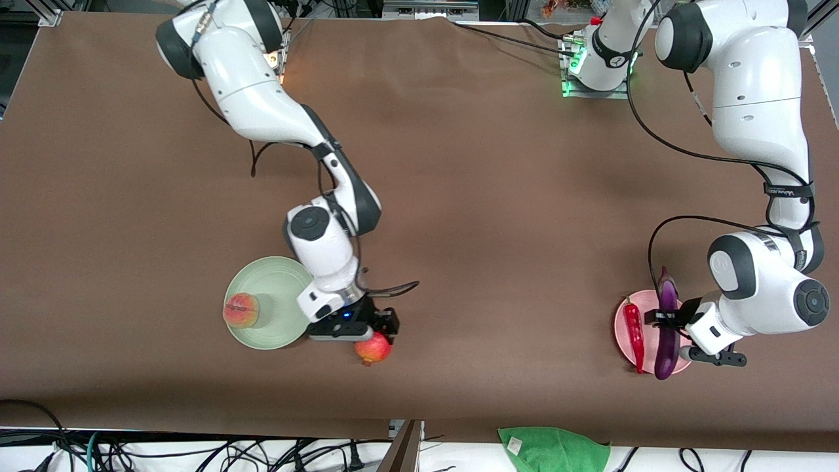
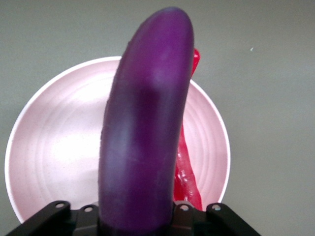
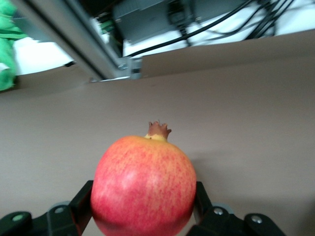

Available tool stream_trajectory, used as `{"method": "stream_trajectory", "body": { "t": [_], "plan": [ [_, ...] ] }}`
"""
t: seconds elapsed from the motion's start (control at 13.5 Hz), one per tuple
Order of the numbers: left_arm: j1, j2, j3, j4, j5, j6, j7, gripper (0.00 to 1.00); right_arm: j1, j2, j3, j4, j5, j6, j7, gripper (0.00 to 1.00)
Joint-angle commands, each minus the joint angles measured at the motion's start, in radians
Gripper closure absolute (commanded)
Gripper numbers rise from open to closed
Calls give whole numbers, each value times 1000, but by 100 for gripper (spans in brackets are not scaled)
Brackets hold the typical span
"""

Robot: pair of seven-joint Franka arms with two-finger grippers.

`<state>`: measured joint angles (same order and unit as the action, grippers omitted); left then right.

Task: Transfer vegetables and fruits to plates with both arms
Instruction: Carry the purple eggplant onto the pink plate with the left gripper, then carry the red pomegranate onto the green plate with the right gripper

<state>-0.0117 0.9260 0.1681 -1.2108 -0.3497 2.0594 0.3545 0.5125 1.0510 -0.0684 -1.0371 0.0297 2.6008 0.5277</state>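
Observation:
My right gripper (image 1: 375,335) is shut on the red pomegranate (image 1: 373,349), low over the brown table beside the mint green plate (image 1: 278,288). In the right wrist view the pomegranate (image 3: 143,184) fills the gap between the fingers (image 3: 202,196), crown pointing away. The peach (image 1: 240,310) sits on the green plate. My left gripper (image 1: 665,319) is shut on the purple eggplant (image 1: 667,341) and holds it over the pink plate (image 1: 623,328). The red chili (image 1: 634,331) lies on that plate beside the eggplant. In the left wrist view the eggplant (image 2: 142,128) hides much of the plate (image 2: 54,142) and the chili (image 2: 187,172).
A green cloth (image 1: 554,449) lies past the table's edge nearest the front camera, with cables along that edge. The cloth also shows in the right wrist view (image 3: 6,49). Both plates lie toward that same edge, one at each arm's end.

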Motion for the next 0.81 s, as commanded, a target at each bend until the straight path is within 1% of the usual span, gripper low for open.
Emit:
{"method": "stream_trajectory", "body": {
  "t": [0.0,0.07,0.22,0.3,0.37,0.44,0.52,0.67,0.74],
  "plan": [
    [7,-4,-10,-10,0,1,21,0,-104,-173,58,-171,65,-126,-237,100],
    [7,-6,-10,-10,0,1,17,0,-136,-210,58,-217,96,-157,-315,100],
    [7,-10,-12,-9,0,-2,14,0,-198,-276,58,-373,124,-151,-435,100],
    [9,-12,-12,-4,0,-5,14,0,-218,-292,58,-421,154,-146,-460,100],
    [9,-13,-12,-1,0,-10,14,0,-218,-301,56,-443,173,-145,-468,80],
    [9,-18,-10,2,0,-10,14,0,-221,-299,56,-452,177,-143,-471,20],
    [9,-21,-10,5,3,-12,14,0,-229,-299,55,-452,177,-146,-472,0],
    [-5,-36,-10,8,14,-13,12,0,-233,-315,50,-452,176,-177,-479,0],
    [-10,-42,-10,8,17,-16,12,0,-241,-324,35,-452,177,-212,-477,0]
  ]
}}
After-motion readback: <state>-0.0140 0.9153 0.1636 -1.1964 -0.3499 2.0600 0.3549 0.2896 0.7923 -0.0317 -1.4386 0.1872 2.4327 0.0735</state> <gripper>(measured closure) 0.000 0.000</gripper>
